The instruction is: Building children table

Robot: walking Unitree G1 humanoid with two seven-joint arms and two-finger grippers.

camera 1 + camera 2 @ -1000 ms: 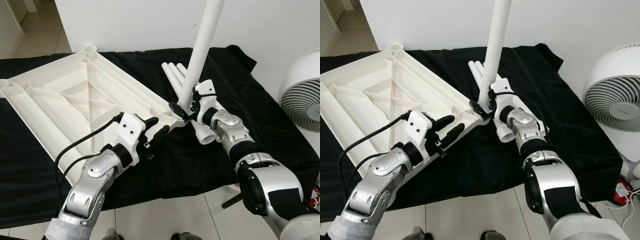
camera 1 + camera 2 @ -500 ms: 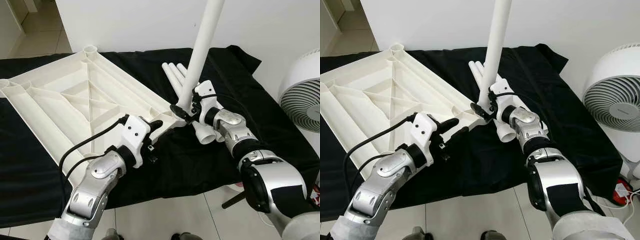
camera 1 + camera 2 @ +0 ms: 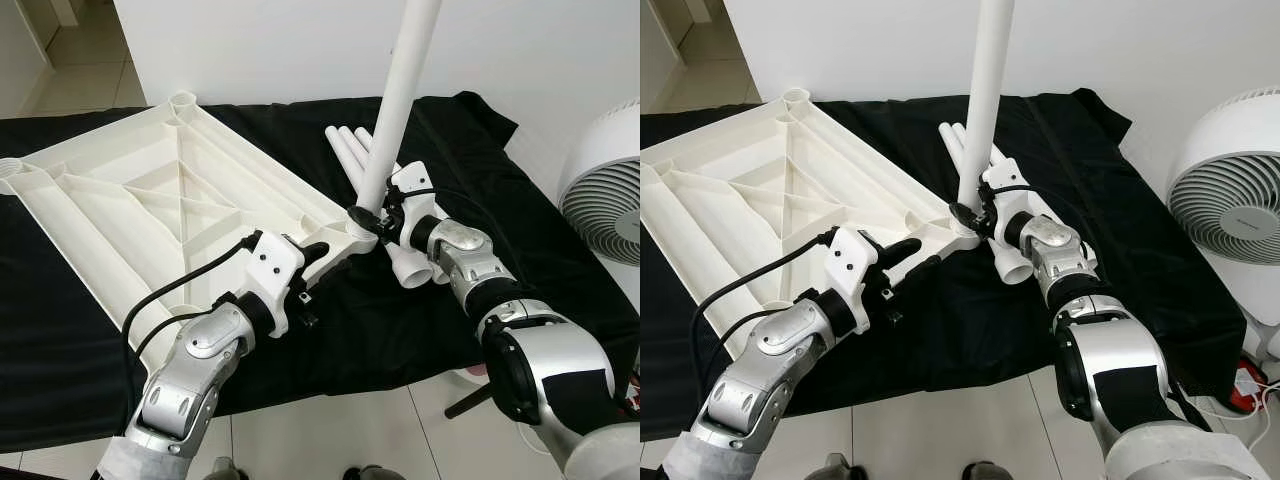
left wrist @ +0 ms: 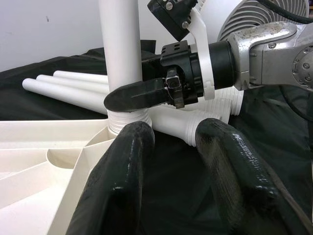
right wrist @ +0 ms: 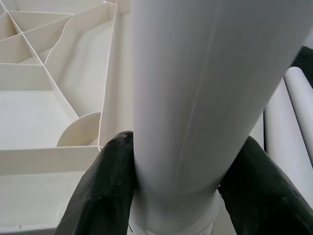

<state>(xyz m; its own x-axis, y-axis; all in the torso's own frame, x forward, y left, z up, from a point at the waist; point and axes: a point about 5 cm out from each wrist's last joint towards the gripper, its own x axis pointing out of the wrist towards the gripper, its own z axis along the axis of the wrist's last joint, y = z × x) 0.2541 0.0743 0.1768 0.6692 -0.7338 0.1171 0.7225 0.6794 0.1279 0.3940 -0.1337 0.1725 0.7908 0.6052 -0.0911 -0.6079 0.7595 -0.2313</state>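
Observation:
A white tabletop [image 3: 150, 200] lies upside down on a black cloth [image 3: 400, 320]. At its near right corner a white table leg [image 3: 400, 90] stands almost upright in the corner socket [image 3: 360, 228]. My right gripper [image 3: 373, 217] is shut on the leg just above the socket, with its fingers [image 5: 105, 186] on both sides of the leg [image 5: 195, 98]. My left gripper [image 3: 322, 258] is open at the tabletop's rim beside that corner. One of its fingers [image 4: 122, 166] lies on the rim, the other over the cloth. Three spare legs [image 3: 345, 150] lie behind the socket.
A white fan [image 3: 605, 195] stands at the right, beyond the cloth's edge. A white wall runs close behind the tabletop. Tiled floor [image 3: 350, 430] shows in front of the cloth.
My left gripper has moved a little to the right, toward the corner socket. The leg has tipped slightly more upright in my right gripper.

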